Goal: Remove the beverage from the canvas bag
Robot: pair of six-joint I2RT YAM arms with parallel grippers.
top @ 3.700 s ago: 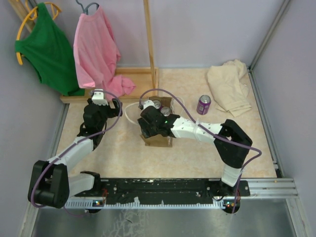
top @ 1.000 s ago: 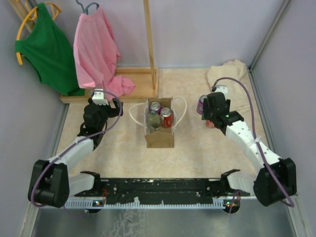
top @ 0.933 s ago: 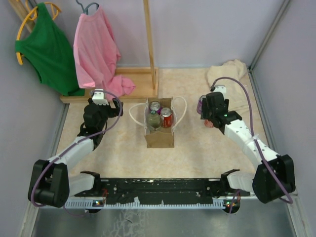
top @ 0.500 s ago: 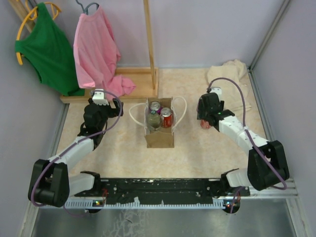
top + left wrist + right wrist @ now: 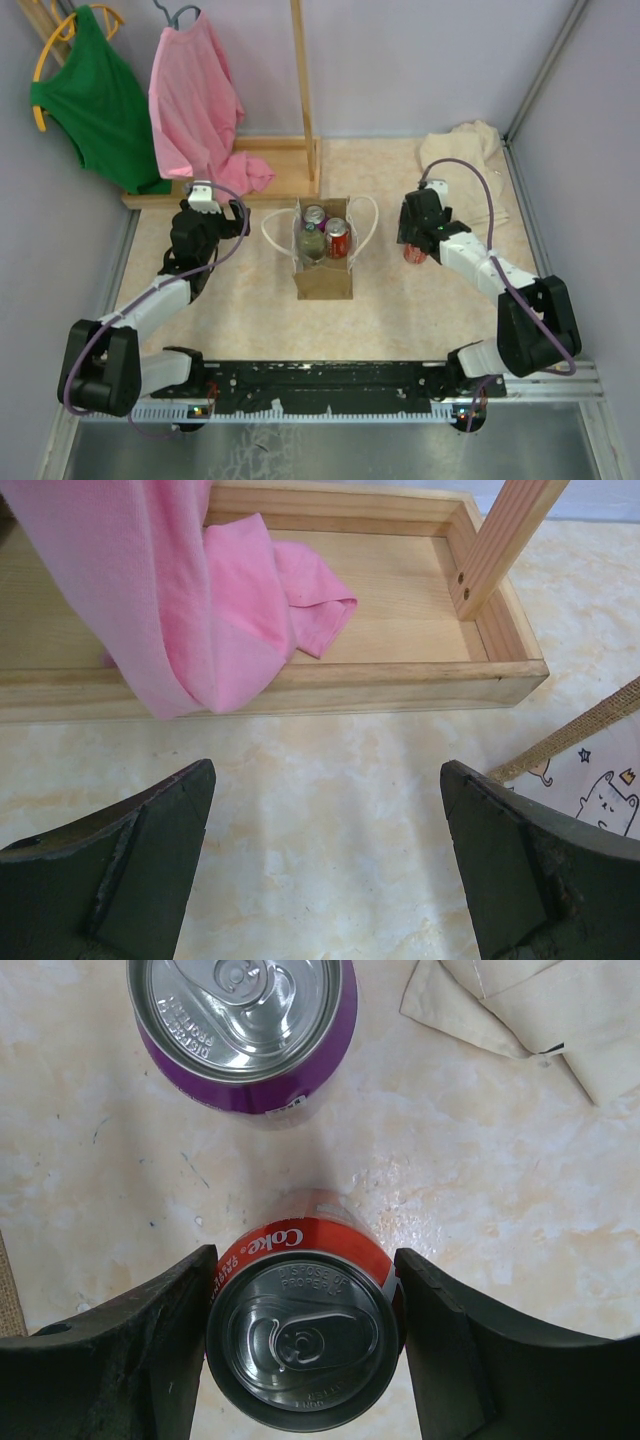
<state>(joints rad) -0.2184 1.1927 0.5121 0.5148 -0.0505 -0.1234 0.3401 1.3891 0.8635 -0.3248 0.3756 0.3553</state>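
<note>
The tan canvas bag with white rope handles stands at the table's middle, with two cans and a bottle showing inside, one of them red. Its edge shows at the right of the left wrist view. My right gripper is to the right of the bag, shut on a red Coke can held upright at or just above the table. A purple can stands just beyond it. My left gripper is open and empty, left of the bag.
A pale beige cloth lies at the back right, near the purple can. A wooden rack base with a pink shirt draped into it stands behind the left gripper. A green shirt hangs at the far left.
My right gripper came out of the bag with the Coke can and carried it right, next to the purple can. In the last second it shifted slightly left and nearer. The left arm is still.
</note>
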